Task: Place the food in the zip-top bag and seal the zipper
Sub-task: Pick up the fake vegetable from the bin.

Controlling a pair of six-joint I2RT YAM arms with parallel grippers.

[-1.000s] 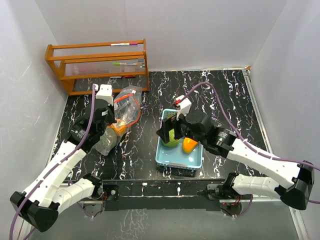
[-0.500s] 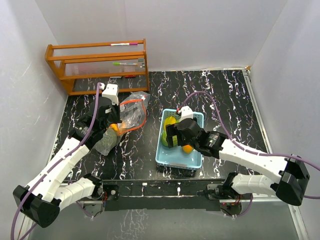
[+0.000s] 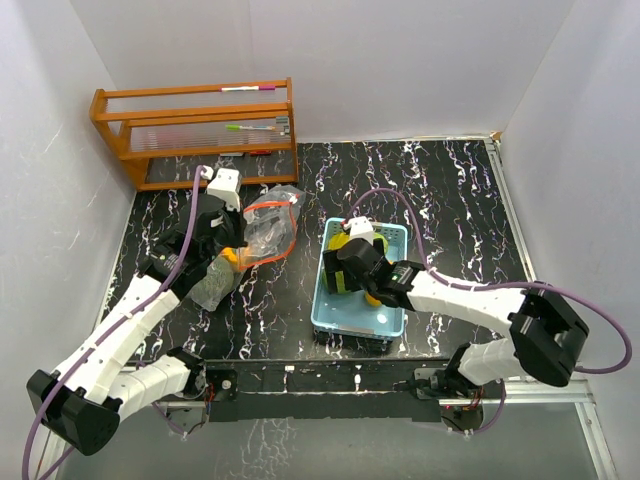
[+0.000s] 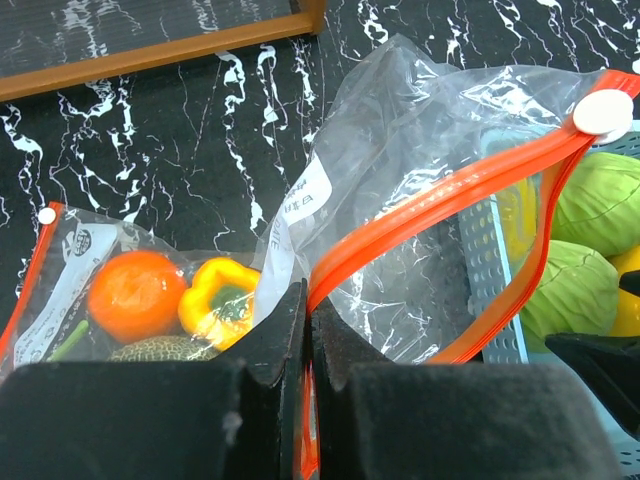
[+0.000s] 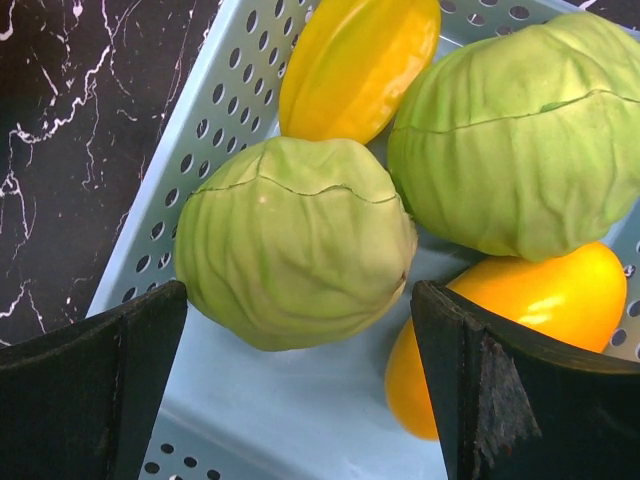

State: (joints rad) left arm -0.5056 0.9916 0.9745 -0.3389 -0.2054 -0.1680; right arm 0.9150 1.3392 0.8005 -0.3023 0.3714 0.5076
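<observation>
The right gripper point(image 5: 300, 345), jaws wide apart, straddles a green cabbage point(image 5: 295, 255) in the blue basket point(image 5: 190, 130), centre frame. The left gripper point(image 4: 305, 345) is clamped on the bag point(image 4: 420, 130) rim, with the orange point(image 4: 135, 295) and pepper point(image 4: 220, 295) in another bag beside it. Pinched off-centre, the round cabbage could squirt free. Half a second earlier the right gripper sat higher.

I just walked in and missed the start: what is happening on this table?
Two robot arms are packing toy food into a zip-top bag. The left hand is shut on the bag's edge by the orange zipper, holding the mouth open; an orange, a pepper and a melon are in another bag to the left. The right hand is open, low in the light-blue basket, its fingers on either side of one green cabbage, not gripping it yet. A second cabbage, a yellow piece and a yellow-orange fruit wait there.
</observation>
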